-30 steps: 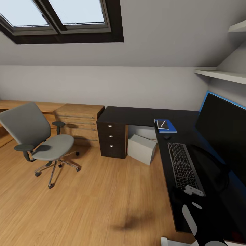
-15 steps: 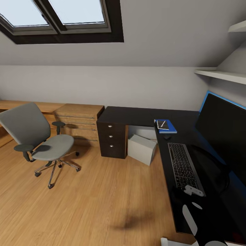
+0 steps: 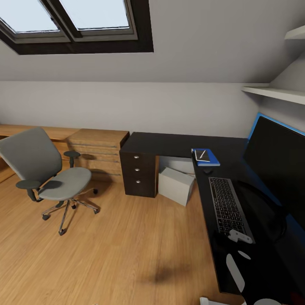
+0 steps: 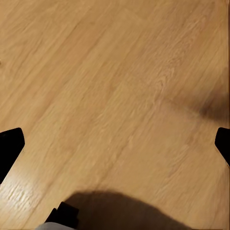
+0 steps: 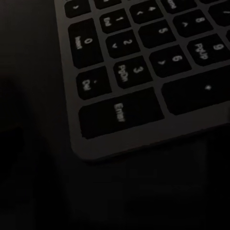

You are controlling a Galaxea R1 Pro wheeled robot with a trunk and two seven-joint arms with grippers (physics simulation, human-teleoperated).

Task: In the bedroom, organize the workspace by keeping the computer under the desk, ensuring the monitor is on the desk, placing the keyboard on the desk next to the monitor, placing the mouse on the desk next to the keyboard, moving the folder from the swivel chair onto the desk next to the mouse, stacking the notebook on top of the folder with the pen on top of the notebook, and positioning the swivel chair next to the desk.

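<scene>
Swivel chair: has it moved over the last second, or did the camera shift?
Only the camera shifted, slightly. The swivel chair did not slide away from the dark drawer unit, which stayed at the same spot in the head view.

The black desk [image 3: 169, 144] carries the monitor [image 3: 275, 165] along its right side, with the keyboard [image 3: 226, 207] flat beside the screen and the right arm's jaws just above the keyboard's near end. Beyond the keyboard's far end, away from those jaws, sits the small dark mouse [image 3: 207, 170], then the blue folder [image 3: 210, 161] with the notebook [image 3: 202, 156] and pen [image 3: 202, 153] stacked on it. The wooden floor [image 3: 127, 245], which lies below the left arm's jaws, bears the grey swivel chair [image 3: 46, 173], well apart from the desk, and the pale computer [image 3: 174, 184] under the desk.
</scene>
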